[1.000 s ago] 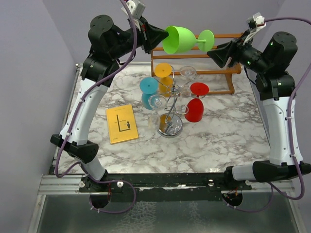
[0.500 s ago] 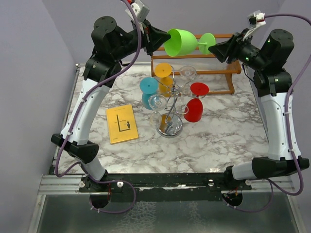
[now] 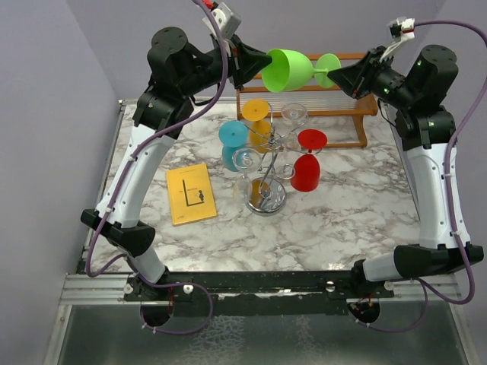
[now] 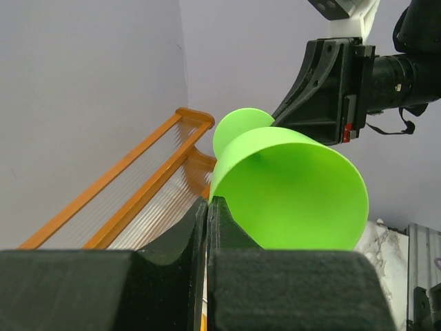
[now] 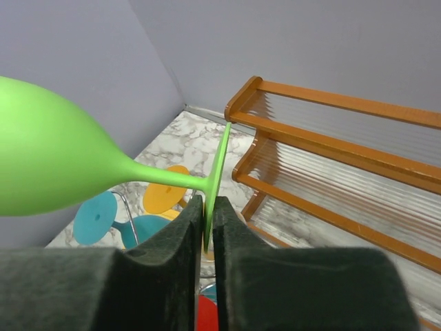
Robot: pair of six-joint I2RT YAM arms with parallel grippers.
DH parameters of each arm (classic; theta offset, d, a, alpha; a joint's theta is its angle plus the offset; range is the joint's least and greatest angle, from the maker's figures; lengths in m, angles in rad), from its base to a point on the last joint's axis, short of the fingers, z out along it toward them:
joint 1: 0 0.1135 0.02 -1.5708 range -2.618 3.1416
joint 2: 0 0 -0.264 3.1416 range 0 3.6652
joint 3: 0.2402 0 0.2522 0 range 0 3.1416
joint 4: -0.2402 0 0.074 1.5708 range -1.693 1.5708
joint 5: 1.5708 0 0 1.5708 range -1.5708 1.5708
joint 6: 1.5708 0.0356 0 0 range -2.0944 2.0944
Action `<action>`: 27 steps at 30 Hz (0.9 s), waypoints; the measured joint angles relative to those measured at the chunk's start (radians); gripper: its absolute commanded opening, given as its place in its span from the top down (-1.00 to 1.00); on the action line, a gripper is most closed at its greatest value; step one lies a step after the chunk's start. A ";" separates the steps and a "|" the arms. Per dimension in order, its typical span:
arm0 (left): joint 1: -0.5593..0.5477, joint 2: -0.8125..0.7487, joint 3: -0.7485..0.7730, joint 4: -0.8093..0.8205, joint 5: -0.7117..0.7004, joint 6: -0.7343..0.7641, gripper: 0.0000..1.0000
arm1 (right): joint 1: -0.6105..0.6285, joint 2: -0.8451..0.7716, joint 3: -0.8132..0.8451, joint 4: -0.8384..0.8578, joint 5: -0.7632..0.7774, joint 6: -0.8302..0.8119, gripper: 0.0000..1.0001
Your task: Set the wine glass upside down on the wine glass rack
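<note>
A green wine glass [image 3: 289,70] lies horizontal, high above the table, held between both grippers. My left gripper [image 3: 257,65] is shut on the rim of its bowl, as the left wrist view [image 4: 208,204] shows, with the green bowl [image 4: 289,200] right in front. My right gripper [image 3: 340,74] is shut on the edge of its round foot [image 5: 219,165], the jaws [image 5: 204,207] pinching it. The silver wire wine glass rack [image 3: 266,179] stands mid-table below on its chrome base [image 3: 265,200].
The rack holds an orange [image 3: 256,109], a teal [image 3: 233,135], a red [image 3: 307,167] and clear glasses [image 3: 294,114], upside down. A brown wooden slatted shelf [image 3: 342,106] stands behind. A yellow book [image 3: 190,194] lies left of the rack.
The left gripper and the green glass have shifted slightly right. The right gripper has moved a little. The glass stays horizontal in both grips.
</note>
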 measured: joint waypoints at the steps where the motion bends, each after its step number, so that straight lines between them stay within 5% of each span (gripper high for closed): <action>1: 0.000 0.000 0.000 -0.001 0.000 0.003 0.98 | 0.000 0.000 0.000 0.000 0.000 0.003 0.98; 17: -0.004 -0.039 -0.029 -0.079 -0.010 0.125 -0.18 | -0.048 -0.037 -0.032 0.012 0.115 -0.074 0.98; 27: 0.029 -0.151 -0.034 -0.150 -0.082 0.225 -0.59 | -0.053 -0.055 0.032 -0.087 0.023 -0.433 0.98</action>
